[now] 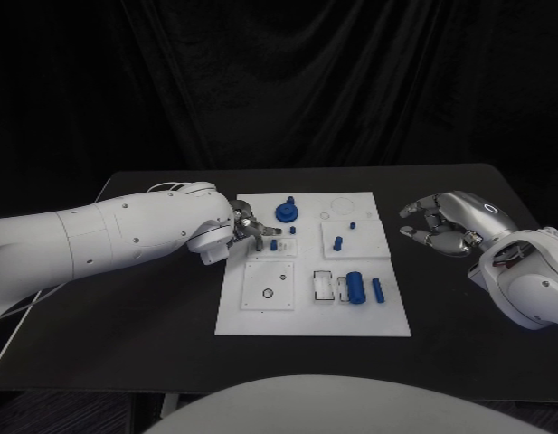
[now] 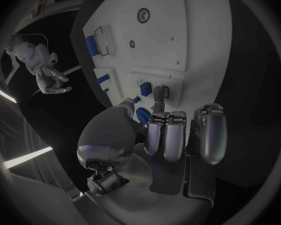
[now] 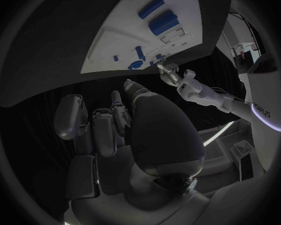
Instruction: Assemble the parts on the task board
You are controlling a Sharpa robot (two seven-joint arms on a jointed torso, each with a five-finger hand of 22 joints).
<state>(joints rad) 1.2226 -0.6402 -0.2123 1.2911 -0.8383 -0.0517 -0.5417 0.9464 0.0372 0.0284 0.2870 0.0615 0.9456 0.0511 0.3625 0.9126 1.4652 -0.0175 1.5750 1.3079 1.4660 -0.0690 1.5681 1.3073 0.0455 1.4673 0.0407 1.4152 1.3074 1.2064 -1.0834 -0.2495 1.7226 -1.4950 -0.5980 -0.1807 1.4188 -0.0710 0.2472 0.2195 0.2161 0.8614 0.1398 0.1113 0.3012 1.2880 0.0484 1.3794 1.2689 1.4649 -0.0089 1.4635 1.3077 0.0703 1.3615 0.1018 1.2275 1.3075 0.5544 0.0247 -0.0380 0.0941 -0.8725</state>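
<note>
I have the task board (image 1: 313, 307) lying flat in the middle of the black table (image 1: 122, 298), and I place everything else against it. My left hand (image 1: 243, 228) sits over the board's far left corner, fingertips hovering above the white surface near a small blue peg (image 1: 273, 244); in the left wrist view the fingers (image 2: 172, 135) are curled close together with the tips above the board, but I cannot tell whether they actually pinch anything. Just beyond that hand, on the board's far edge, stands a blue knob-shaped part (image 1: 287, 212). Another short blue peg (image 1: 337, 242) lies toward the board's right side, and nearer my body a thick blue cylinder (image 1: 354, 287) lies with a thinner blue rod (image 1: 378, 289) just beside it, close to the right edge. My right hand (image 1: 451, 222) hangs off the board's far right corner, over bare table and well apart from the parts, its fingers loosely bent and separated, holding nothing.
</note>
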